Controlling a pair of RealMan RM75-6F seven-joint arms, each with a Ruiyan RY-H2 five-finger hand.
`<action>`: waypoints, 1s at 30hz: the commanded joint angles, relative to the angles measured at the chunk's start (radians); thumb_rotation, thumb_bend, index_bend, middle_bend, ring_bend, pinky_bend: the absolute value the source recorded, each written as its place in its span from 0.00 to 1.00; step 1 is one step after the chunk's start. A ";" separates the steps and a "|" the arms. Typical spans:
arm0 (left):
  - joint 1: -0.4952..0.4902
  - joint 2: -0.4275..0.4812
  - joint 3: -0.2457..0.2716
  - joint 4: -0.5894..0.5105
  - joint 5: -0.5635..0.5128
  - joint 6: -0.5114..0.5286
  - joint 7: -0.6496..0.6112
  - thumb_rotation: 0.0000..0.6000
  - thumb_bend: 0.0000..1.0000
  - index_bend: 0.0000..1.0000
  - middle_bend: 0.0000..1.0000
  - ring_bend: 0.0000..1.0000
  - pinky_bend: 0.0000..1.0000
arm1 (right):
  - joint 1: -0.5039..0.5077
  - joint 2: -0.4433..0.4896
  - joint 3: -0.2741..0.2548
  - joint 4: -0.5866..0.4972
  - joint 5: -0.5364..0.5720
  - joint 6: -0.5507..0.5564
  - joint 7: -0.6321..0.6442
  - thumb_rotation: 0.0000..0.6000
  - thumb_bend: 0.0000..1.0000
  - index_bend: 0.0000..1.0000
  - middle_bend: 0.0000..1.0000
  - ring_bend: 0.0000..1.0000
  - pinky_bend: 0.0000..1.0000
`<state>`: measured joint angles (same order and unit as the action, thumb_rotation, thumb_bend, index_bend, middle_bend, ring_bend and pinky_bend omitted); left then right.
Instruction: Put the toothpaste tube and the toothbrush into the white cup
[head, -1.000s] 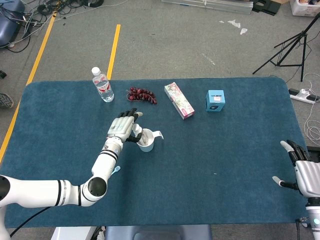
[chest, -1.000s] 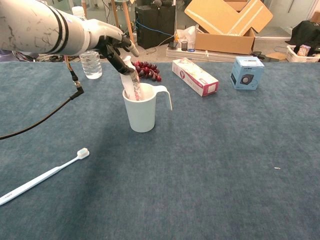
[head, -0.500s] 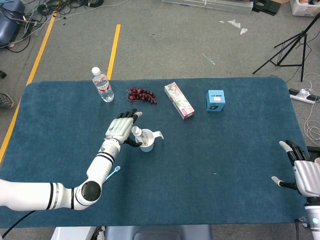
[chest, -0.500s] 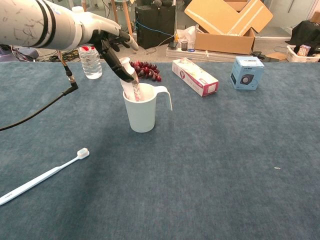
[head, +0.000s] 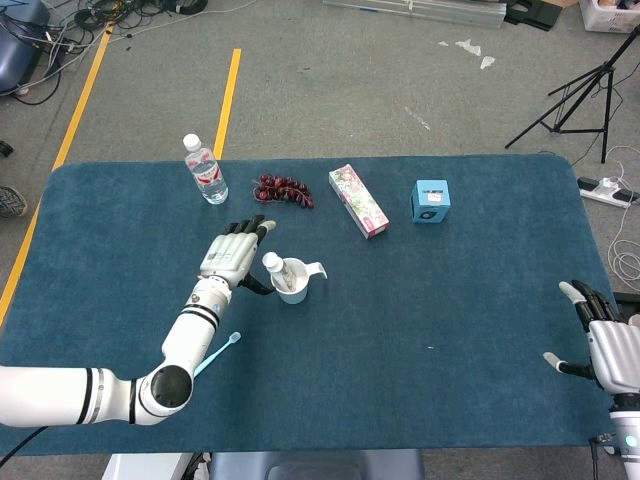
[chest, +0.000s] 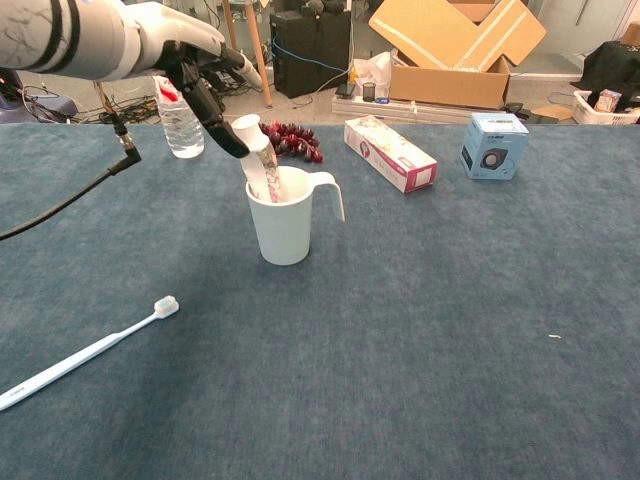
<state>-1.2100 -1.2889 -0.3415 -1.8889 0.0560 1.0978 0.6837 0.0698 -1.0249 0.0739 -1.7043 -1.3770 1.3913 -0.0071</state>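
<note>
My left hand (chest: 185, 60) is open, fingers apart, just beside the toothpaste tube (chest: 260, 160) that stands tilted in the white cup (chest: 285, 225); the toothbrush (chest: 85, 355) lies on the table, well apart

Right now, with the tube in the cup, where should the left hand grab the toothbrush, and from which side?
Judging by its pose, the toothbrush lies flat on the cloth, bristle head toward the white cup, handle running off toward the table's near left. Come straight down and pinch mid-handle across its narrow width. The left hand is open and nearest.
</note>
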 joint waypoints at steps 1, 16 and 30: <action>0.015 0.044 0.016 -0.053 0.013 0.029 0.012 1.00 0.12 0.00 0.00 0.00 0.02 | 0.000 0.000 0.000 0.000 0.000 0.000 0.000 1.00 0.02 0.14 0.11 0.11 0.37; 0.124 0.176 0.138 -0.285 0.203 0.203 0.043 1.00 0.12 0.00 0.00 0.00 0.02 | 0.004 -0.005 -0.001 -0.003 0.003 -0.006 -0.013 1.00 0.02 0.14 0.11 0.11 0.37; 0.258 0.203 0.267 -0.406 0.411 0.307 0.052 1.00 0.12 0.00 0.00 0.00 0.02 | 0.005 -0.009 -0.003 -0.005 0.001 -0.006 -0.021 1.00 0.02 0.15 0.11 0.11 0.37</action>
<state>-0.9654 -1.0841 -0.0880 -2.2854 0.4500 1.3914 0.7309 0.0743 -1.0337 0.0704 -1.7093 -1.3760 1.3849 -0.0285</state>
